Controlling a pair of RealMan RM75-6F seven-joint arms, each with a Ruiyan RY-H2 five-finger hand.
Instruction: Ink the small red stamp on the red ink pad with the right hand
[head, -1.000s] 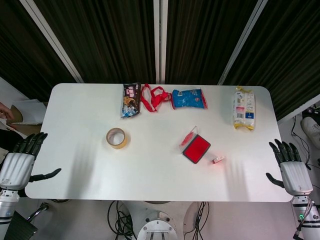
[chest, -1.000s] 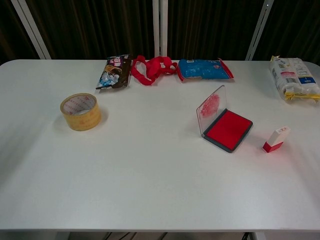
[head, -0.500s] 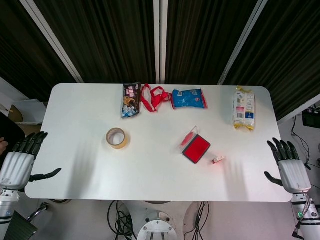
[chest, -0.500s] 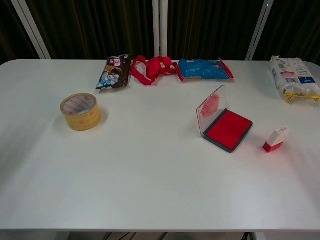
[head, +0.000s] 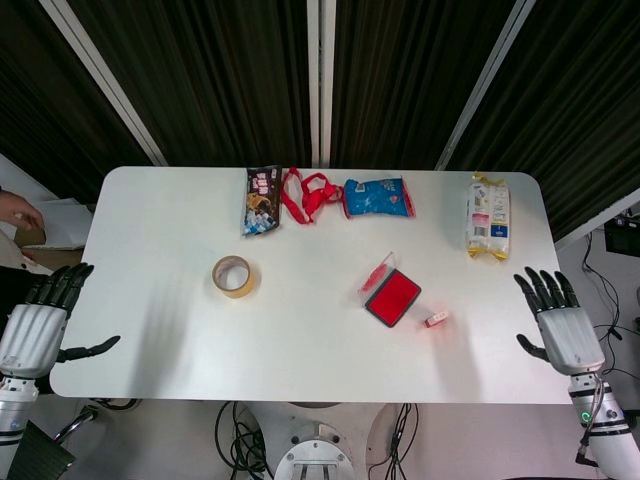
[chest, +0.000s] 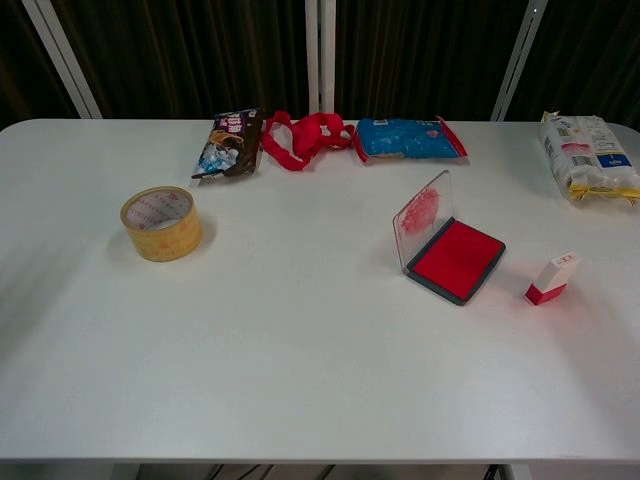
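Observation:
The small red and white stamp (head: 436, 320) (chest: 553, 279) lies on its side on the white table (head: 300, 330), just right of the red ink pad (head: 393, 297) (chest: 457, 259). The pad's clear lid stands raised on its left side. My right hand (head: 558, 329) hovers at the table's right edge, fingers spread and holding nothing, well to the right of the stamp. My left hand (head: 38, 327) hangs off the left edge, fingers apart and empty. Neither hand shows in the chest view.
A roll of yellow tape (head: 233, 276) sits left of centre. Along the far edge lie a dark snack bag (head: 262, 200), a red strap (head: 306, 193), a blue packet (head: 378, 197) and a yellow and white packet (head: 488, 229). A person's hand (head: 18, 212) shows at the far left.
My right hand has moved left and a little up, in toward the table's right edge. A person's hand still shows at the far left. The stamp, pad and left hand have not moved.

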